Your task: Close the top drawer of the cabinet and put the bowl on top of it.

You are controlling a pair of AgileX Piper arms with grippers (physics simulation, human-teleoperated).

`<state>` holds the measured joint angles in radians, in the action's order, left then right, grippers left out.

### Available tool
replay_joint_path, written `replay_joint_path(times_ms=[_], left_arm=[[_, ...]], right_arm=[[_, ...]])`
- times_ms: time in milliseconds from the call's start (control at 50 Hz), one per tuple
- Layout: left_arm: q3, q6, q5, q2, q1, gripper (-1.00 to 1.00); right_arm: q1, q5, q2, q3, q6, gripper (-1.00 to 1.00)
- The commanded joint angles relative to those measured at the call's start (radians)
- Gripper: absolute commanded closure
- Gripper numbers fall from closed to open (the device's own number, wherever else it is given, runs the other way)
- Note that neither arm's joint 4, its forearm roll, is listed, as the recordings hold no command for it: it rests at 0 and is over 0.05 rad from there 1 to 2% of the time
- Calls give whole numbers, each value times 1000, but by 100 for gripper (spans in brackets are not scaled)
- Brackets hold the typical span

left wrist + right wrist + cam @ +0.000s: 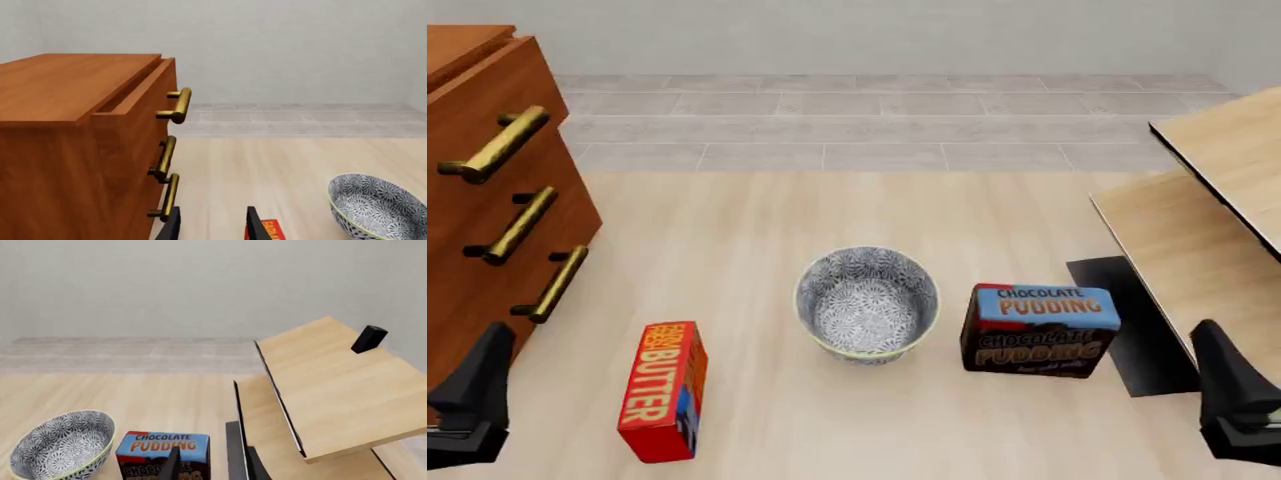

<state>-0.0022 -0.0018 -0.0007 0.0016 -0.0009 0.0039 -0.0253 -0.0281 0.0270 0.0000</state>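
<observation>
Top drawer (137, 95) of cabinet (73, 150), far left, stands pulled out slightly. Bowl (868, 303) upright on table centre, between butter box (665, 389) and pudding box (1040, 329). Left gripper (212, 226) and right gripper (212, 465) both spread, empty, at near edge.

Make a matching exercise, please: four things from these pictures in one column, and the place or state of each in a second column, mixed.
Things:
1. top drawer
2. bowl
3. pudding box
4. butter box

Places or states:
A. lying flat on the table, nearest the cabinet
B. standing upright, right of the bowl
C. pulled out a little
D. upright and empty, between the two boxes

Pairs: 1-C, 2-D, 3-B, 4-A
</observation>
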Motion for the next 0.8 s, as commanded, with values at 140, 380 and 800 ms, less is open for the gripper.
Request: replay_joint_path(times_ms=[140,380,800], left_arm=[[-20,-10,4,4,11,-100],[-46,-11,13,4,6,-100],[-127,27,-166,210,-64,-100]], right_arm=[[1,34,11,-25,9,-100],[0,41,4,-25,20,-100],[-6,46,-1,-24,28,-100]])
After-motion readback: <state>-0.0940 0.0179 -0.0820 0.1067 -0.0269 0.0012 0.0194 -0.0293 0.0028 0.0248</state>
